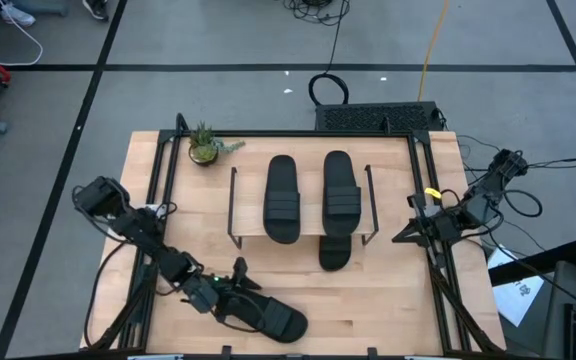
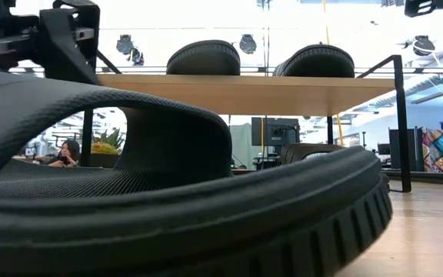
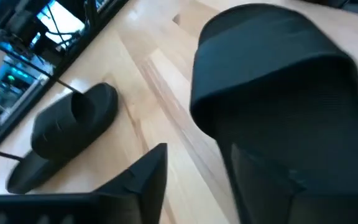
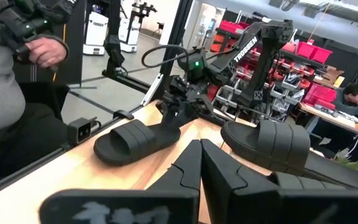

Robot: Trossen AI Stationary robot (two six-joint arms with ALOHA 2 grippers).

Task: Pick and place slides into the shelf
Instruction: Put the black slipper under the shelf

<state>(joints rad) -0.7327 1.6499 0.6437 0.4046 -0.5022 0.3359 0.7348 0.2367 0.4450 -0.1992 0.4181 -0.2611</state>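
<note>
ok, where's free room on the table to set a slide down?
Bare wood right of the shelf, toward the right hand, and front right. Also left, between the plant and left arm. Crowded front left: left hand at a slide.

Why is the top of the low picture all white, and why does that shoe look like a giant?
Low view: the slide lies right in front of the camera, so it fills the picture, and bright room lights behind the shelf glare to white. High view: no glare, the table is evenly lit.
</note>
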